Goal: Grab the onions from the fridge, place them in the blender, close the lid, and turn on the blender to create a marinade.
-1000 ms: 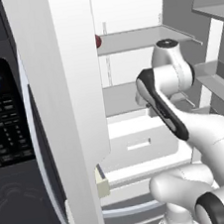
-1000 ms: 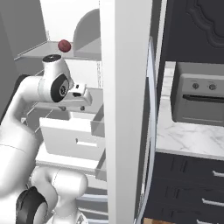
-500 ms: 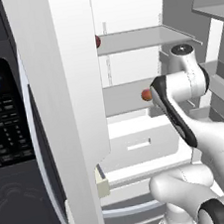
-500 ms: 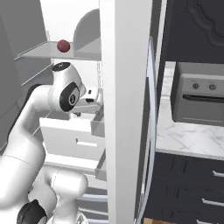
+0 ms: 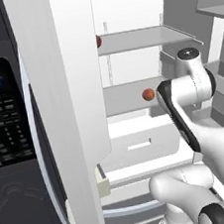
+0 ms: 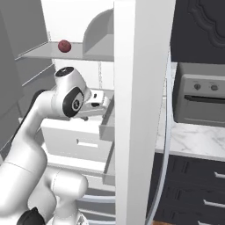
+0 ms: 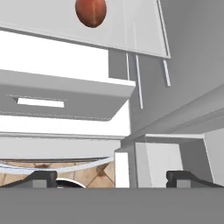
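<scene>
Fridge [image 5: 141,55] open; smooth pale walls, flat white shelves with thin straight front edges. Boxy white drawer [image 7: 65,103] with slot handle below the lower shelf. Black microwave [image 5: 4,113] at 9 o'clock. Gripper [image 7: 112,177]: fingers spread wide, released, holding nothing. One round maroon onion [image 7: 91,11] on the lower shelf at 12 o'clock in the hand view, open room around it; second onion [image 6: 64,45] on the upper shelf near its front edge.

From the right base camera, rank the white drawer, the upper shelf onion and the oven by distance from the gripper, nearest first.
Measured from the gripper:
1. White drawer, just below it.
2. Upper shelf onion, above and left.
3. Oven, far right, beyond the fridge door.
</scene>
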You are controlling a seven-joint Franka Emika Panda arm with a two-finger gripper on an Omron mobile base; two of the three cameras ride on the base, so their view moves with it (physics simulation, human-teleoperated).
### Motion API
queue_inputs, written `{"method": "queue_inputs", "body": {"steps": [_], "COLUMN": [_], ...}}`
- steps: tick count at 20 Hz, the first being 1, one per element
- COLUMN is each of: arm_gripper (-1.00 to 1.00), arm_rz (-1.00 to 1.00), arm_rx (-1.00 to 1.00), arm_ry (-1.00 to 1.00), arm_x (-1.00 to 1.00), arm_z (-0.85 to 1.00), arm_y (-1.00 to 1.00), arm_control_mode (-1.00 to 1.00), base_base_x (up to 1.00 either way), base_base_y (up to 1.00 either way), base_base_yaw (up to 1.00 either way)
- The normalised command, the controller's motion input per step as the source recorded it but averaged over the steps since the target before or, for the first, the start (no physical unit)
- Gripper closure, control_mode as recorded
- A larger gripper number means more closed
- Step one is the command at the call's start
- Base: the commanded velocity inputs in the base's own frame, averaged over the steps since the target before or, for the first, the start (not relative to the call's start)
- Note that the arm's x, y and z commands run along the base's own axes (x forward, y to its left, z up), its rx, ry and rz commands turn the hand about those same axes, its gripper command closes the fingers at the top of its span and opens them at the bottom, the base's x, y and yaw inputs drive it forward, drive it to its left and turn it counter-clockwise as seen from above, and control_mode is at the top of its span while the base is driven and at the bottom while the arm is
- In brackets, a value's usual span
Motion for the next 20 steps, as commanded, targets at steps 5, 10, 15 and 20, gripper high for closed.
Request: {"method": "queue_inputs", "body": {"steps": [5, 10, 15, 20], "arm_gripper": [-1.0, -1.0, -1.0, -1.0], "arm_rz": [-0.02, -0.02, 0.09, 0.56], "arm_rx": [-0.04, -0.01, 0.02, 0.33], "arm_ry": [-0.02, -0.01, 0.0, -0.08], "arm_x": [-0.37, 0.08, 0.22, 0.13], "arm_z": [0.0, 0.09, 0.02, -0.25], "arm_y": [-0.3, 0.74, 0.92, 0.11], "arm_control_mode": [-1.0, -1.0, -1.0, -1.0], "base_base_x": [0.0, 0.0, 0.0, 0.0], "base_base_y": [0.0, 0.0, 0.0, 0.0], "base_base_yaw": [0.0, 0.0, 0.0, 0.0]}}
